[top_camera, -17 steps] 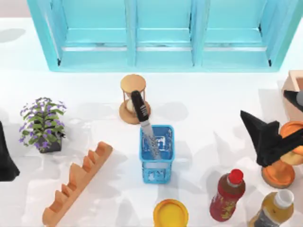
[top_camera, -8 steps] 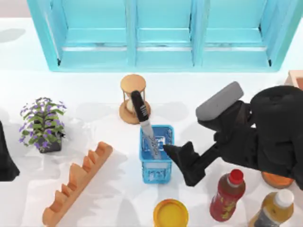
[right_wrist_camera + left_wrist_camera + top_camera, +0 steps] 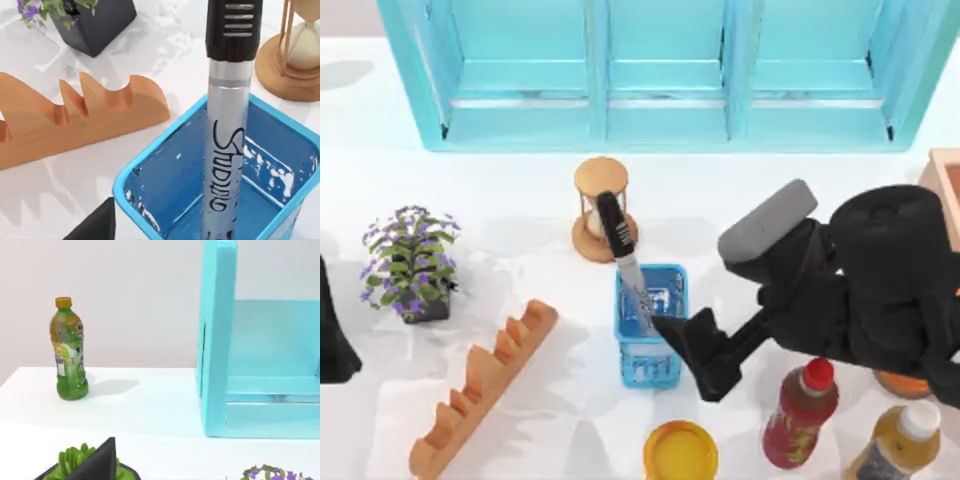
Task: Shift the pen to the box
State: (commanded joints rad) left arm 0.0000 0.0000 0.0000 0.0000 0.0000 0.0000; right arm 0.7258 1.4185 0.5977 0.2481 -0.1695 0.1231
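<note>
Pen (image 3: 623, 258) stands tilted in the small blue basket (image 3: 651, 352) at mid-desk, black cap up and leaning toward the hourglass (image 3: 599, 208); barrel end is down inside the basket. Box (image 3: 944, 185) sits at the desk's (image 3: 520, 260) right edge, well apart from the pen.

Right claw (image 3: 695, 350) hangs just beside the basket's right wall, low and slanted toward it. Whether its fingers are spread or pressed together I cannot tell; nothing sits between them.

Left claw (image 3: 332, 335) is parked at the desk's left edge; fingers unreadable too.

Step in hand, as I judge it: closing on the pen for a grasp. Best to take the barrel above the basket rim, below the cap, fingers square across it, then lift along the pen's lean so the tip clears the mesh without dragging the basket.

Hard to make out: the box is cut off by the top view's edge and partly covered by the right arm. The pen's lower tip is lost behind the basket wall.
</note>
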